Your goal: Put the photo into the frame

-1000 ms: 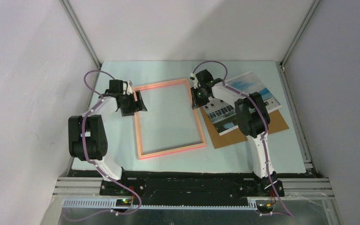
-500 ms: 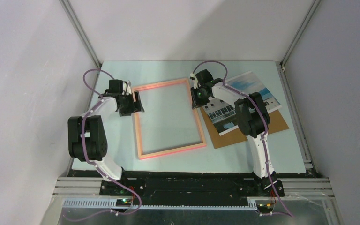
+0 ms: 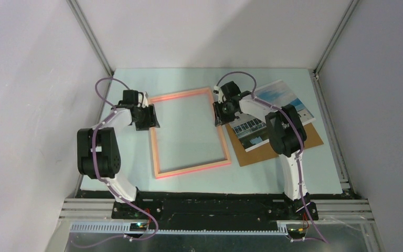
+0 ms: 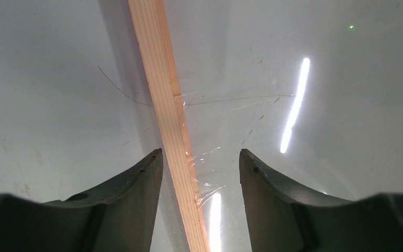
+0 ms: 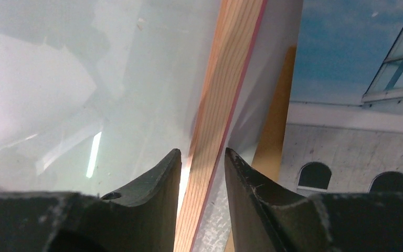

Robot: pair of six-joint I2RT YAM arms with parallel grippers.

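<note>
The frame (image 3: pixel 191 169), salmon-pink with a clear pane, lies flat mid-table. My left gripper (image 3: pixel 149 116) is open and straddles its left rail (image 4: pixel 162 89), with a gap on each side in the left wrist view (image 4: pixel 201 157). My right gripper (image 3: pixel 221 113) has its jaws drawn in close on the frame's right rail (image 5: pixel 231 63), seen in the right wrist view (image 5: pixel 203 155). The photo (image 3: pixel 288 102), a white building under blue sky, lies face up to the right of the frame and also shows in the right wrist view (image 5: pixel 357 79). Neither gripper touches it.
A plain brown backing board (image 3: pixel 294 144) lies under the photo, its edge beside the frame's right rail (image 5: pixel 275 121). Grey walls close in the table on the left, back and right.
My left gripper has stayed over the frame's left rail. My right arm has shifted slightly at the right rail. The frame and photo have not moved.
</note>
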